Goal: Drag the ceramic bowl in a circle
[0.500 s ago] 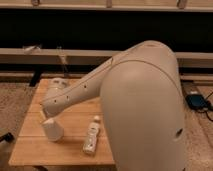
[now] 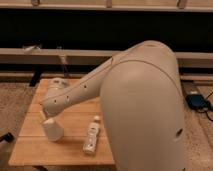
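a pale wooden table [image 2: 30, 145] stands before a dark wall, and the gripper [image 2: 46, 115] hangs at lower left just above a white upside-down cup [image 2: 52, 130], a bottle [image 2: 91, 136] lying near to its right; whether it is open or holding anything we cannot tell. the ceramic bowl shows nowhere, perhaps hidden behind the bulky arm [image 2: 140, 110], so we judge it must be found first, then dragged in a small loop clear of the cup, bottle and the table's near edges.
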